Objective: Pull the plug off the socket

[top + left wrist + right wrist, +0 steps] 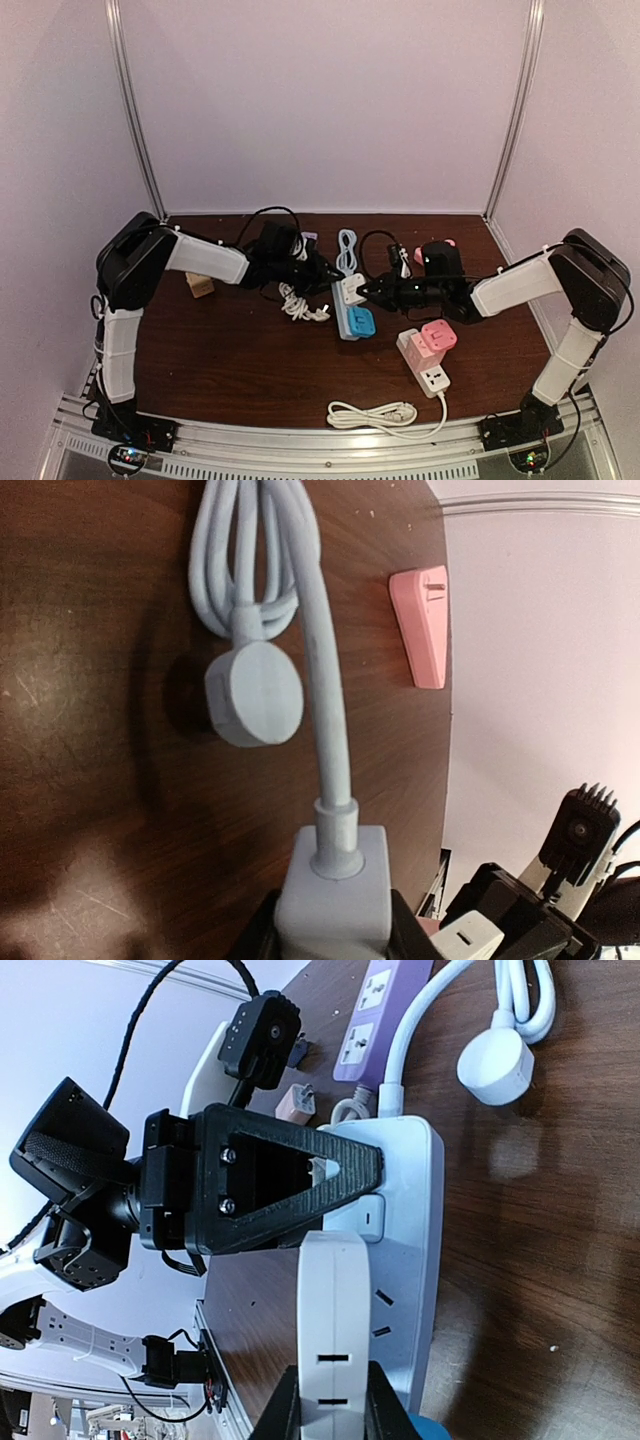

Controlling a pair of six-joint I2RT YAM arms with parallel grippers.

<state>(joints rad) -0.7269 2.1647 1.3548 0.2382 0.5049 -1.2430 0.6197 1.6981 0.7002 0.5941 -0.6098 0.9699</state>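
- Plug (335, 1305), white, sits in the pale blue power strip (335, 895) on the desk (250, 350).
- Right jaws closed tight on the plug.
- Left jaws clamped on the strip's cable end.

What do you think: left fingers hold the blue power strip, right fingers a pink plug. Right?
No. The plug in the right fingers is white, not pink, as the right wrist view shows. The left fingers do hold the blue power strip.

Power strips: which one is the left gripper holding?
The pale blue strip; the left gripper pinches its cable end. The purple strip and the pink-plugged strip lie free.
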